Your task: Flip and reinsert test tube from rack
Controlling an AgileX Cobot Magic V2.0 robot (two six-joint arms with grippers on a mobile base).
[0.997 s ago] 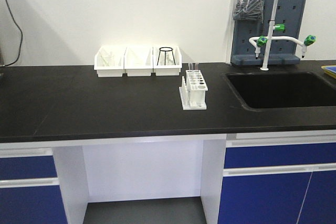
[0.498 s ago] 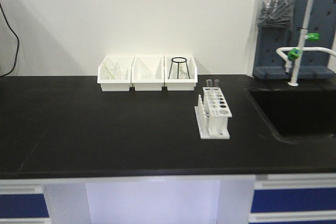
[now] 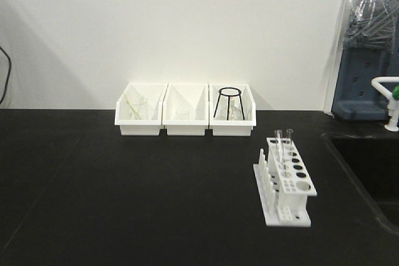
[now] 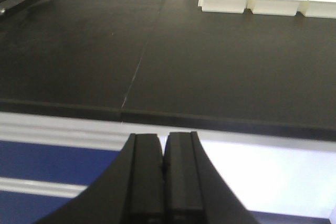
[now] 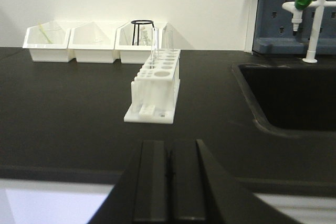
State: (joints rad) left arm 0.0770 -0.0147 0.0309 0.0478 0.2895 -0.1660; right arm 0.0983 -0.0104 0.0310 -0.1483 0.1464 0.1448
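The small white rack (image 3: 286,182) stands on the black counter (image 3: 124,191), right of centre, with upright pegs along its left side. Two clear test tubes (image 3: 283,141) stand in its far holes. The rack also shows in the right wrist view (image 5: 155,87), straight ahead with the tubes (image 5: 160,43) at its far end. My right gripper (image 5: 170,150) is shut and empty, low over the counter's front edge, well short of the rack. My left gripper (image 4: 164,140) is shut and empty, a little above and in front of the counter edge at the left. Neither gripper shows in the front view.
Three white bins (image 3: 185,118) stand against the back wall; the right one holds a black wire stand (image 3: 229,103). A black sink (image 5: 289,95) lies right of the rack, with a green-tipped tap (image 5: 307,3) and a grey pegboard (image 3: 368,79) behind it.
The front view has closed in on the counter: rack and bins appear larger and lower in frame, and the cabinets below have dropped out of view. Nothing on the counter has moved.
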